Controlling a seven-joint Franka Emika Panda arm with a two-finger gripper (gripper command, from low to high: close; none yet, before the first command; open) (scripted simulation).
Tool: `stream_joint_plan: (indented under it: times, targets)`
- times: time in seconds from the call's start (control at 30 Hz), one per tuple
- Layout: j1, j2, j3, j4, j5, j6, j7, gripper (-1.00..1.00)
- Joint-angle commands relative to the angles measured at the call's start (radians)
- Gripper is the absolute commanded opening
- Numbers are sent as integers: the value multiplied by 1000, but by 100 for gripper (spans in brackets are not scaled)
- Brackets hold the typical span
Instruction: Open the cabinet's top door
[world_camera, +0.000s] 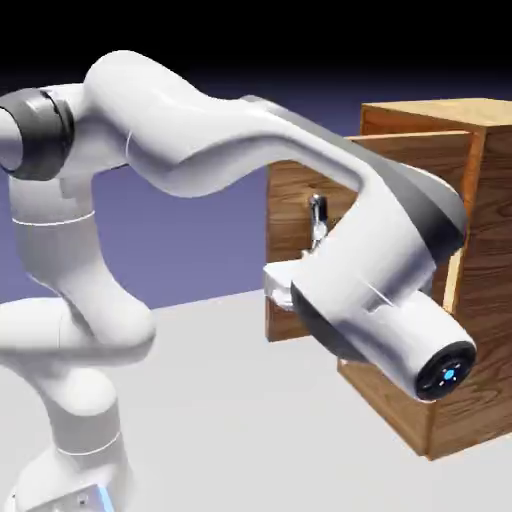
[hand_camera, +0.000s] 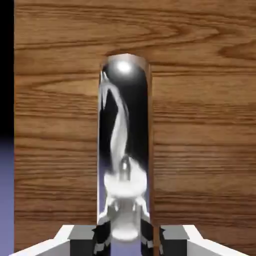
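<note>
The top door stands swung partway out from the cabinet, so opening looks well begun. The tool is open around the silver handle; more pulling seemingly remains.

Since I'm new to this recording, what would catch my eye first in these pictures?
The big white arm sweeps across the exterior view toward the brown wood cabinet on the right, whose top door stands swung open. In the hand view, the door's shiny silver handle fills the middle, running down between the fingers at the bottom edge.
</note>
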Motion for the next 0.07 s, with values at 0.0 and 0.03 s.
stream_joint_plan:
  times: [0.0,0.03]
  targets:
    - [3,0,0,0,1,1,1,100]
    - [3,0,0,0,1,1,1,100]
